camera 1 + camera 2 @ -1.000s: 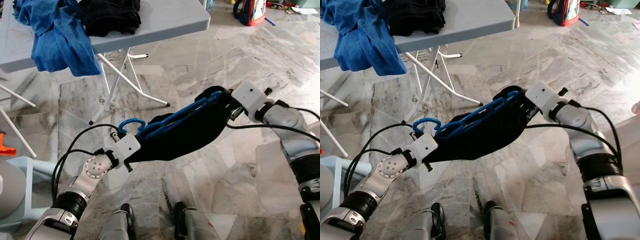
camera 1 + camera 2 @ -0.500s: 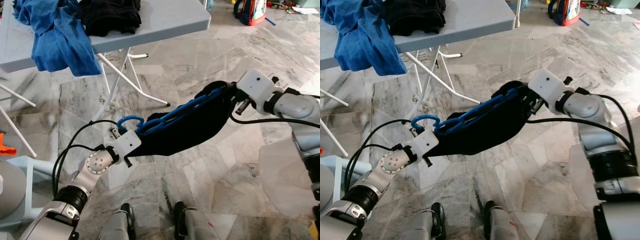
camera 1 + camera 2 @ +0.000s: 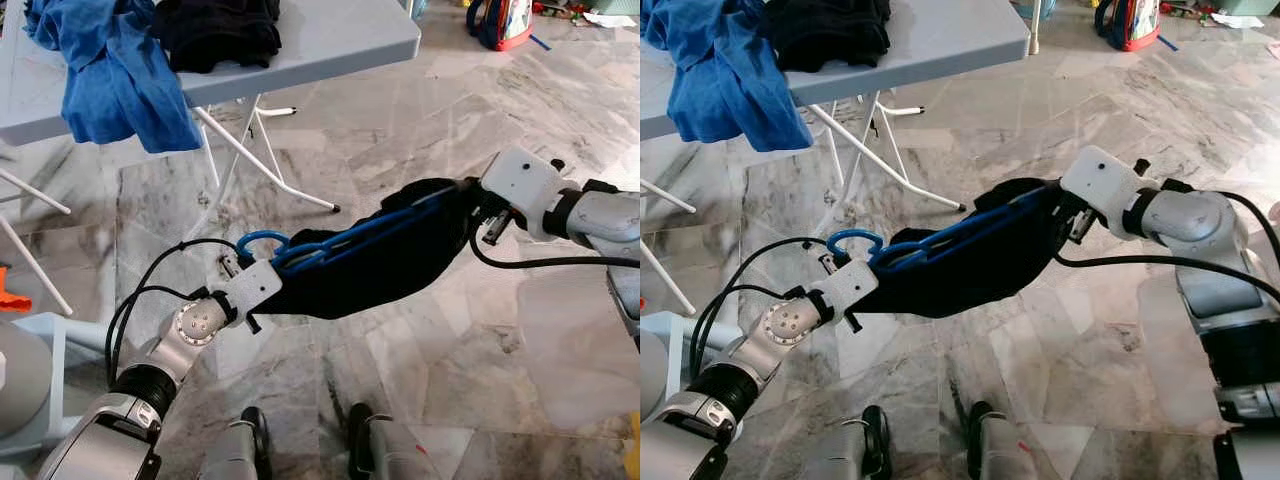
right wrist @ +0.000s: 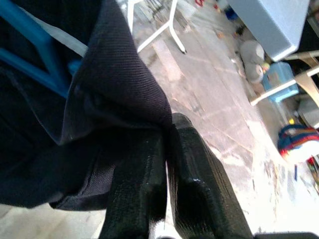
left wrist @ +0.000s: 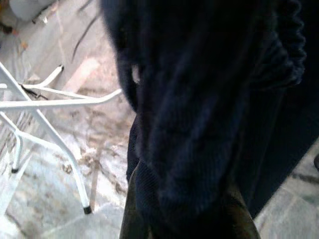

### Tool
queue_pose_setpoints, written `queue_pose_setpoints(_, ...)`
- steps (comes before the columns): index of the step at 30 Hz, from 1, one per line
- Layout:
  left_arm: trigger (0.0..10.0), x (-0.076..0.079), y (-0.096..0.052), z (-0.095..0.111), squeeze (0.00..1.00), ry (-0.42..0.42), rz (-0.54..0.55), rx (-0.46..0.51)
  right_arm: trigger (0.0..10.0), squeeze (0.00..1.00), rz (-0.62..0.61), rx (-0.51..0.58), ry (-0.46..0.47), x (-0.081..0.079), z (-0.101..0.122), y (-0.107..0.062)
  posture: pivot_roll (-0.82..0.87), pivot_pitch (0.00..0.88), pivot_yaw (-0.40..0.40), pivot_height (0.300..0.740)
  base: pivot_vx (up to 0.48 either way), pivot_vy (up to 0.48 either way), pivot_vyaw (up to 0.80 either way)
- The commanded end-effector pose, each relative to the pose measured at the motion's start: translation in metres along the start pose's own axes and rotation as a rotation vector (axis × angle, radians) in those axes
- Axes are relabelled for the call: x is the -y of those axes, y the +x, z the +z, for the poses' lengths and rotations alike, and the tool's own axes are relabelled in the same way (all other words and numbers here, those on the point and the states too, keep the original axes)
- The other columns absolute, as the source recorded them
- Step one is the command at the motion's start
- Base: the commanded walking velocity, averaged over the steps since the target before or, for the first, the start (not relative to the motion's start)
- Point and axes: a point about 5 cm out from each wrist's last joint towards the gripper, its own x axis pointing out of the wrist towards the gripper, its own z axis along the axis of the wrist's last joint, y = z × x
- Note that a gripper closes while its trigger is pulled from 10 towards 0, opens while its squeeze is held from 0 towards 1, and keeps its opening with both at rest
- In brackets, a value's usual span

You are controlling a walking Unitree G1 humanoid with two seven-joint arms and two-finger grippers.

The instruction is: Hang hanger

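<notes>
You have a dark garment [image 3: 385, 265] stretched in the air between your two grippers, above the marble floor [image 3: 420, 140], with a blue hanger [image 3: 330, 243] lying along its upper edge. Your right gripper [image 4: 167, 164] has its jaws clenched on a fold of the garment's cloth; in the right wrist view the two black fingers [image 4: 137, 199] press together with the fabric pinched between them, and a blue bar of the hanger runs just beyond the jaws, inside the cloth. Your left gripper [image 3: 262, 292] sits at the garment's other end, and the hanger's round hook [image 3: 262, 243] stands just above it, almost touching the white housing. In the left wrist view the dark cloth bunches right over the jaws and hides them, so you cannot tell whether the left jaws are clenched on the garment or only lying under it. The garment sags in a shallow curve between the two sets of jaws, lower at your left end and higher at your right. Well beyond your left jaws stands a grey folding table [image 3: 330, 40] on white legs, with a blue cloth [image 3: 120, 70] hanging over its near edge and a black bundle [image 3: 220, 30] beside it on top. Far beyond your right jaws a colourful bag [image 3: 500, 22] sits on the floor.
</notes>
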Motion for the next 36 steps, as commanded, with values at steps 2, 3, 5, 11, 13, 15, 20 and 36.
queue_pose_setpoints(2, 0.0, 0.015, -0.021, -0.053, 0.0, -0.05, -0.048, -0.261, 0.0, 0.0, -0.122, 0.004, -0.041, 0.031, 0.012, -0.028, -0.19, 0.273, 0.007, 0.74, 0.0, 0.0, 0.0)
queue_pose_setpoints(3, 0.0, 0.015, -0.021, -0.053, 0.0, -0.049, -0.051, -0.264, 0.0, 0.0, -0.117, 0.009, -0.041, 0.03, 0.014, -0.029, -0.19, 0.272, 0.007, 0.74, 0.0, 0.0, 0.0)
queue_pose_setpoints(5, 0.0, 0.016, -0.021, -0.053, 0.0, -0.046, -0.054, -0.269, 0.0, 0.0, -0.106, 0.018, -0.05, 0.031, 0.019, -0.031, -0.19, 0.272, 0.007, 0.74, 0.0, 0.0, 0.0)
queue_pose_setpoints(11, 0.0, 0.017, -0.021, -0.056, 0.0, -0.042, -0.063, -0.291, 0.0, 0.0, -0.093, 0.047, -0.054, 0.031, 0.033, -0.034, -0.2, 0.268, 0.009, 0.74, 0.0, 0.0, 0.0)
queue_pose_setpoints(13, 0.0, 0.018, -0.021, -0.057, 0.0, -0.042, -0.068, -0.299, 0.0, 0.0, -0.08, 0.062, -0.06, 0.028, 0.039, -0.033, -0.2, 0.266, 0.011, 0.74, 0.0, 0.0, 0.0)
queue_pose_setpoints(15, 0.0, 0.018, -0.021, -0.057, 0.0, -0.042, -0.068, -0.304, 0.0, 0.0, -0.07, 0.074, -0.062, 0.026, 0.043, -0.032, -0.2, 0.267, 0.013, 0.74, 0.0, 0.0, 0.0)
queue_pose_setpoints(20, 0.0, 0.004, -0.019, -0.05, 0.0, -0.063, 0.055, -0.264, 0.0, 0.0, -0.038, 0.037, -0.076, 0.021, 0.035, -0.032, -0.2, 0.265, 0.011, 0.74, 0.0, 0.0, 0.0)
queue_pose_setpoints(36, 0.0, -0.026, -0.022, -0.042, 0.0, -0.101, 0.295, -0.208, 0.0, 0.0, 0.023, -0.076, -0.059, 0.006, 0.008, -0.034, -0.2, 0.274, 0.013, 0.74, 0.0, 0.0, 0.0)
